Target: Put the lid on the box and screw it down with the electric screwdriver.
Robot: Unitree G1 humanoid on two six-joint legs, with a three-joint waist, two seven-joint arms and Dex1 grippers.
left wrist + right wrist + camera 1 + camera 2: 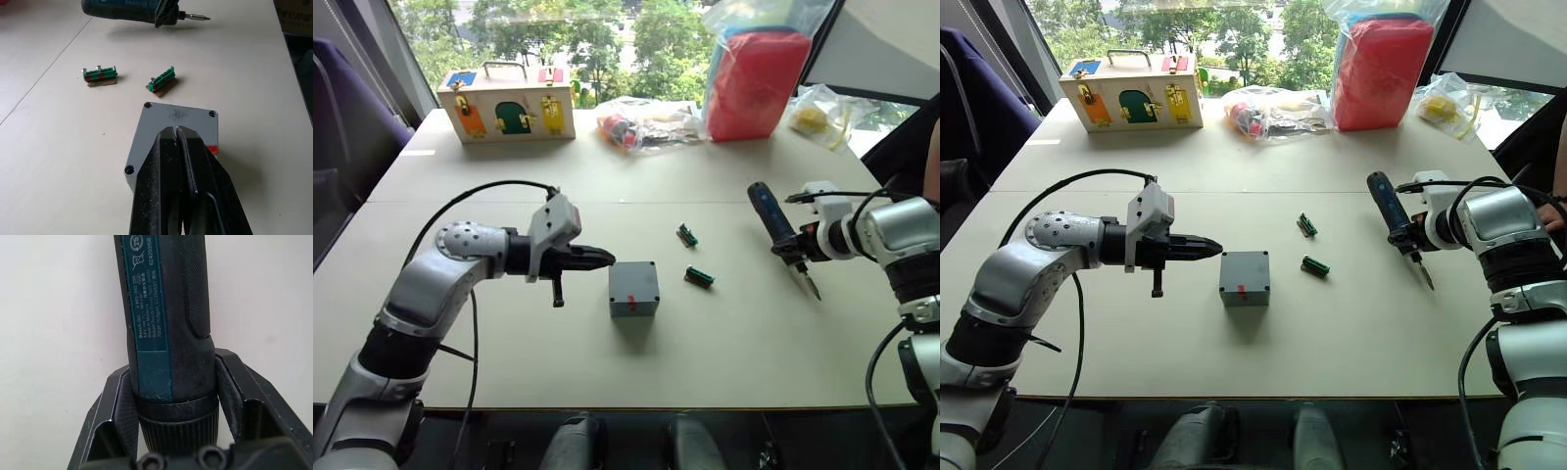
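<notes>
The grey box (634, 289) sits mid-table with a small red mark on its near side. Its top is the flat grey lid (178, 117), lying flush with a hole at each visible corner. My left gripper (605, 258) is shut and empty, its tips at the box's left edge and just above the lid in the left wrist view. To the right, my right gripper (800, 250) is shut on the electric screwdriver (771, 220), held above the table with its metal bit (813, 287) slanting down towards the near edge. The fingers (117, 391) clamp the tool near its collar.
Two small green pieces (686, 234) (699, 277) lie between the box and the screwdriver. At the back stand a wooden box with coloured doors (506, 106), clear bags of parts (646, 122), a red bag (756, 78) and a yellow-filled bag (815, 117).
</notes>
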